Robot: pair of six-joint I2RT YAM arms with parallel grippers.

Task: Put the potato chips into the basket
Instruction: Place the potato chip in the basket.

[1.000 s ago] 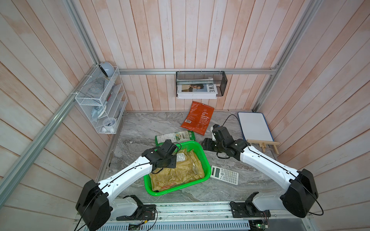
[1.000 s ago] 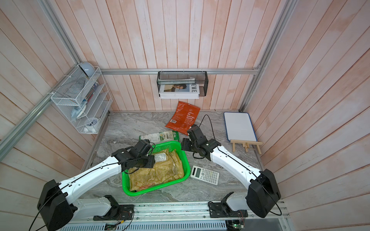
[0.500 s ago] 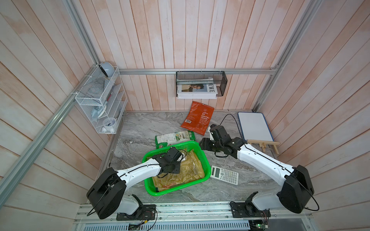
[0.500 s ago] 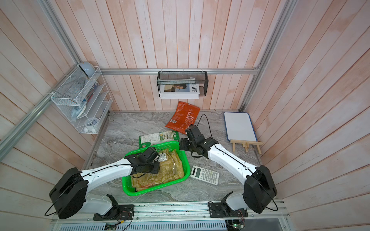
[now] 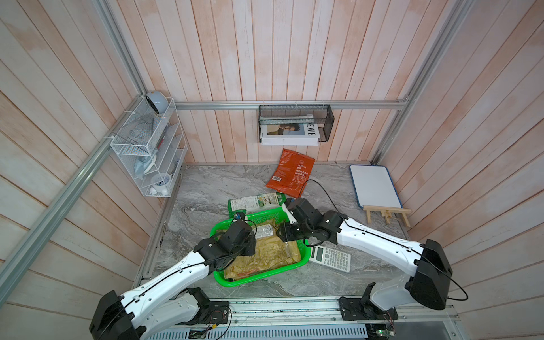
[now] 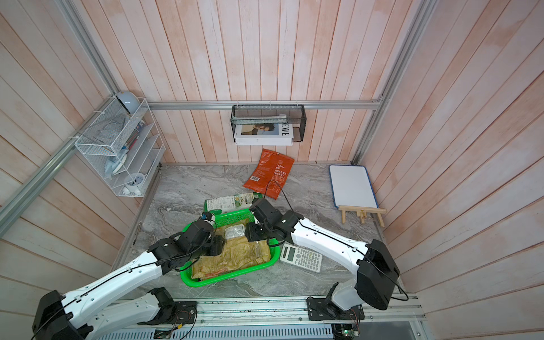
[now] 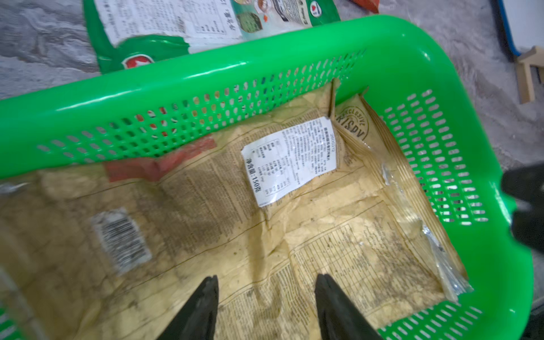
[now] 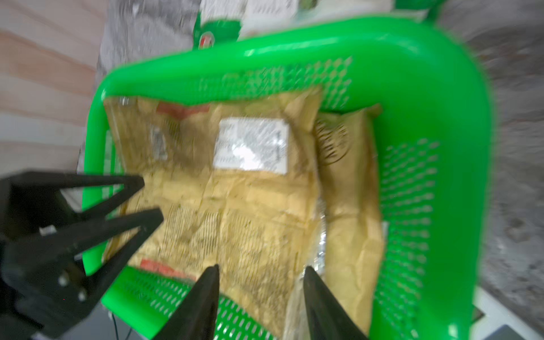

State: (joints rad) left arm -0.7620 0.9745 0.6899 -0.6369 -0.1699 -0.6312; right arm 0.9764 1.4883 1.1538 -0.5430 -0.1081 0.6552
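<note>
- The left gripper (image 7: 266, 282) and the right gripper (image 8: 260, 273) both hang over the inside of the basket (image 7: 206, 79). Their jaws are parted and empty above the tan bags (image 7: 294, 235) on its floor.
- The white-and-green bag (image 5: 256, 201) lies flat outside, just behind the basket's far wall, with its long axis along that wall.
- The orange-red bag (image 5: 291, 173) lies well beyond the basket's far right corner, and the right gripper looks nearer to it.

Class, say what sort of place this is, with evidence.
Probably a robot test booth: left arm and right arm on a metal rail, plank walls around a marble-look tabletop, staged props like the green basket.
</note>
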